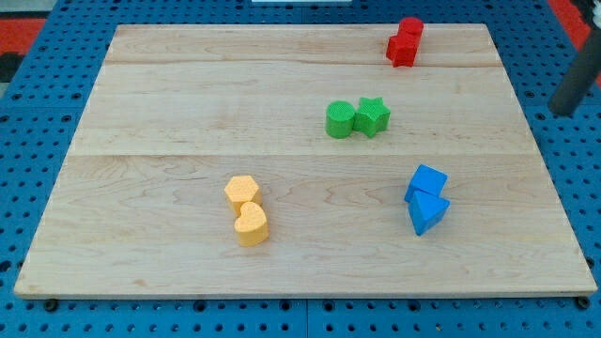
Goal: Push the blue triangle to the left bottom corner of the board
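The blue triangle [428, 213] lies on the wooden board [169, 113], right of centre toward the view's bottom. It touches a blue cube [427, 181] just above it. My dark rod comes in at the view's right edge, and my tip [562, 112] is off the board over the blue pegboard. The tip is well up and to the right of the blue triangle, touching no block.
Two red blocks [405, 42] sit together at the board's top edge, right of centre. A green cylinder [339, 119] and a green star [373, 115] touch near the middle. A yellow hexagon [241, 192] and a yellow heart [251, 224] touch at lower centre-left.
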